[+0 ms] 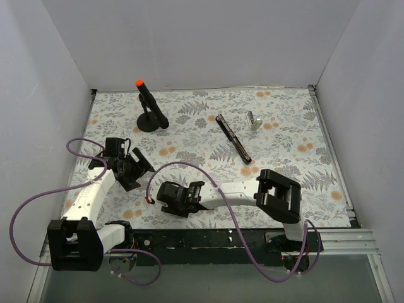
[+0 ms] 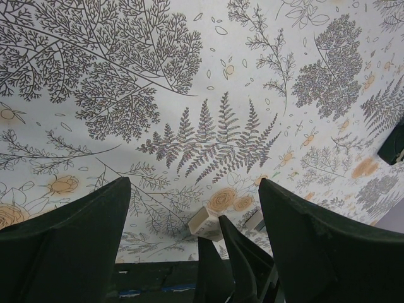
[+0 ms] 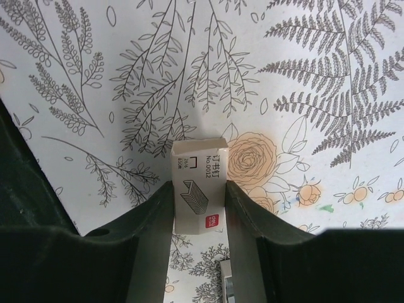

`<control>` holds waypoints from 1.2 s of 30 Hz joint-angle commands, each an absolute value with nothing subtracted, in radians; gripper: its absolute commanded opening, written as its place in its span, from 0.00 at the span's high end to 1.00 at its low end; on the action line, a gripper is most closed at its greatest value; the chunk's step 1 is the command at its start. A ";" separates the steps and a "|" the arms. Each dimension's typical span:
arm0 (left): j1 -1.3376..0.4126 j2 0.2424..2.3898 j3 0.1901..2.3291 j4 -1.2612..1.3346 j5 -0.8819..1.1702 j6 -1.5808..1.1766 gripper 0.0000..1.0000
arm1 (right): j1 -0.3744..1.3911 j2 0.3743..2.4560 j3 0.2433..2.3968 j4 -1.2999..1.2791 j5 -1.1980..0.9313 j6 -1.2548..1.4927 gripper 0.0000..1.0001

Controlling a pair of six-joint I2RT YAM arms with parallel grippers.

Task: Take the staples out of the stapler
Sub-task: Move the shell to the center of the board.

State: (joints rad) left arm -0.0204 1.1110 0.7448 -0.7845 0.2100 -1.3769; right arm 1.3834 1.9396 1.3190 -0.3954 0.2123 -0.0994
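**Stapler [image 1: 233, 138] lies back and to the right of both tools**

Over on the left, the left tool [image 1: 136, 172] has its fingers spread wide and holds nothing. A black post [image 1: 148, 104] with an orange tip stands behind it, well apart. Next comes the right tool [image 3: 198, 192], pinching a little staple box [image 3: 197, 158]. The box says "订书钉" and "No.0012". Its red mark is too tiny to read. The stapler lies on the flowery surface [image 1: 303, 158], farther back and more to the right. Its long side slants from far-left to near-right. The right arm looks nearer, but its tool is full. A small silvery piece [image 1: 254, 120] sits near the stapler's far end.
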 commanded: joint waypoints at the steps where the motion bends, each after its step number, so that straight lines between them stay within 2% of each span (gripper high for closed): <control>1: -0.015 1.111 0.733 -0.775 0.212 -1.381 0.18 | 1.388 1.977 1.368 -0.431 0.258 -0.066 0.57; 16: -0.015 1.117 0.732 -0.775 0.215 -1.382 0.18 | 1.385 2.005 1.384 -0.439 0.269 -0.049 0.56; 20: -0.015 1.112 0.735 -0.775 0.218 -1.381 0.17 | 1.384 1.967 1.365 -0.414 0.232 -0.046 0.44; 23: -0.015 1.109 0.732 -0.772 0.221 -1.379 0.18 | 1.376 1.924 1.347 -0.400 0.212 -0.034 0.37; 25: -0.015 1.114 0.732 -0.772 0.229 -1.378 0.18 | 1.361 1.901 1.336 -0.387 0.187 -0.026 0.36; 28: -0.015 1.115 0.732 -0.772 0.233 -1.374 0.18 | 1.336 1.852 1.310 -0.368 0.146 -0.008 0.38; 31: -0.015 1.115 0.729 -0.769 0.238 -1.371 0.18 | 1.318 1.836 1.301 -0.359 0.121 -0.008 0.48; 36: -0.015 1.117 0.730 -0.767 0.244 -1.368 0.18 | 1.298 1.818 1.289 -0.330 0.078 0.017 0.49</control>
State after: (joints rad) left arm -0.0204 1.1221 0.7383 -0.7776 0.2264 -1.3762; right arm 1.3125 1.8706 1.3048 -0.3836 0.1307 -0.0219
